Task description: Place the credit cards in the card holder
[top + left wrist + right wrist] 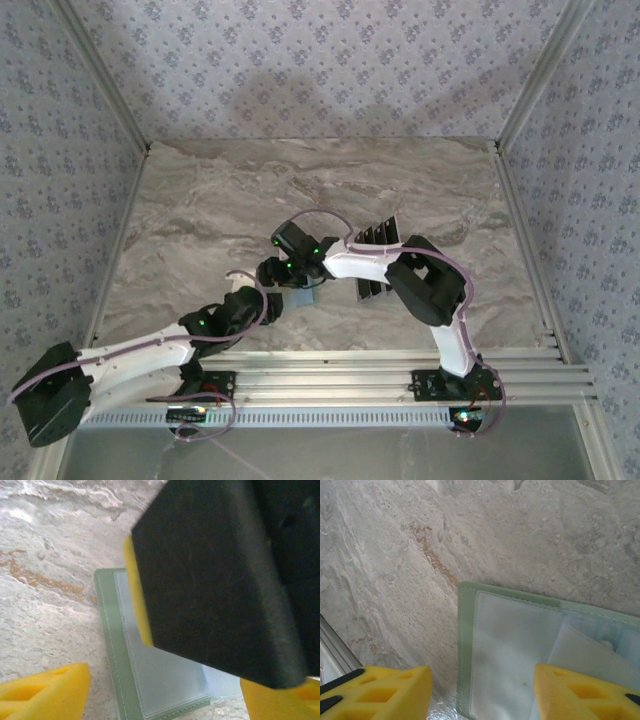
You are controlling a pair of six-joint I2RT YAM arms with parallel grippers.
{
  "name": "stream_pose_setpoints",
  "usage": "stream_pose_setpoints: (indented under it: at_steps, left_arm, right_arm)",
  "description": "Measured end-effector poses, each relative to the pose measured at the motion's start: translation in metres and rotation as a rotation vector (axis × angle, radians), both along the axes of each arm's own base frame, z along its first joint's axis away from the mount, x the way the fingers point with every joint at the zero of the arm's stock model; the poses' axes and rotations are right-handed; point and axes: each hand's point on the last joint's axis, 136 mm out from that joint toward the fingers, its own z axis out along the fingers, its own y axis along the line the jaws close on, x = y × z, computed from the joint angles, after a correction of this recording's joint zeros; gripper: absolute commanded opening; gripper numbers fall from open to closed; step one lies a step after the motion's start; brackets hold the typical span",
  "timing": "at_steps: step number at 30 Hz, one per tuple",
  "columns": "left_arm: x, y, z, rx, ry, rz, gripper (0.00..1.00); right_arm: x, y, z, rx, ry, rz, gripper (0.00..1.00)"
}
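Just beneath right claw [479, 685], card holder [512, 640].

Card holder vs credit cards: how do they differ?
Colour: card holder pale green, credit cards dark.
Count: the card holder is one piece, the credit cards several, fanned out.
Place: card holder beneath the left tool and right tool, credit cards beside the right arm.
Both lie on the marble table.

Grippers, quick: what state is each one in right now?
Left gripper: open, jaws apart over the card holder, gripping nothing.
Right gripper: open, jaws apart across the card holder's edge, gripping nothing.
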Motion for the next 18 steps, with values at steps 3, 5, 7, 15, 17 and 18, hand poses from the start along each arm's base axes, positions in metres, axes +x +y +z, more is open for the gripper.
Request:
stream_pose_setpoints:
  at_steps: [3, 5, 7, 15, 17, 18]
  left_arm:
    - [0.000, -0.001, -0.009, 0.026, 0.020, -0.008, 0.79]
    - [0.000, -0.001, -0.015, 0.042, 0.031, -0.010, 0.79]
    - [0.000, -0.002, -0.019, 0.056, 0.038, -0.012, 0.79]
    - [0.003, -0.001, -0.029, 0.090, 0.046, 0.002, 0.78]
    - [0.005, -0.002, -0.029, 0.088, 0.044, 0.006, 0.77]
    - [0.005, -0.003, -0.029, 0.085, 0.044, 0.009, 0.77]
  right_arm:
    - [0.000, 0.000, 0.000, 0.000, 0.000, 0.000, 0.58]
    - [0.000, 0.000, 0.000, 0.000, 0.000, 0.000, 0.58]
    - [0.000, 0.000, 0.000, 0.000, 0.001, 0.000, 0.58]
    - [0.000, -0.003, -0.003, -0.013, 0.009, -0.002, 0.58]
    - [0.000, -0.004, -0.003, -0.014, 0.010, -0.005, 0.58]
    - [0.002, -0.005, -0.003, -0.014, 0.009, -0.008, 0.58]
